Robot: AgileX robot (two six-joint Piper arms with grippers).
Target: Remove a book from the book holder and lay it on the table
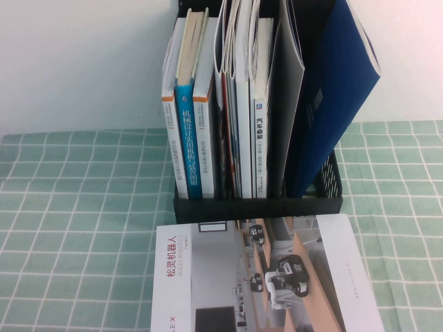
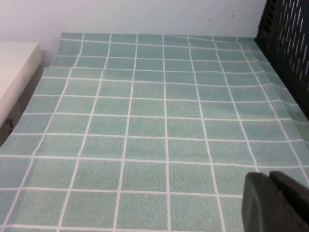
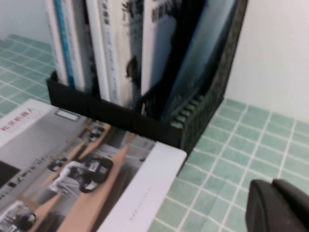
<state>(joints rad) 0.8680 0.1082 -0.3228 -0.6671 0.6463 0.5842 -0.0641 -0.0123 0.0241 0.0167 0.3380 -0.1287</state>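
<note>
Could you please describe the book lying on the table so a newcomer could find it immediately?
Find the black plastic book holder on the green checked table. Directly in front lies a large, thin white-and-grey book, flat. Unlike the upright books, it shows wheeled robots, tan bands and a red title.

We are looking at a plain white wall (image 1: 76, 62) that is standing behind the scene. Soft, even light is falling on it, without hard shadows. In the left wrist view, a pale cream piece of furniture (image 2: 14, 72) is showing beside the wall.
</note>
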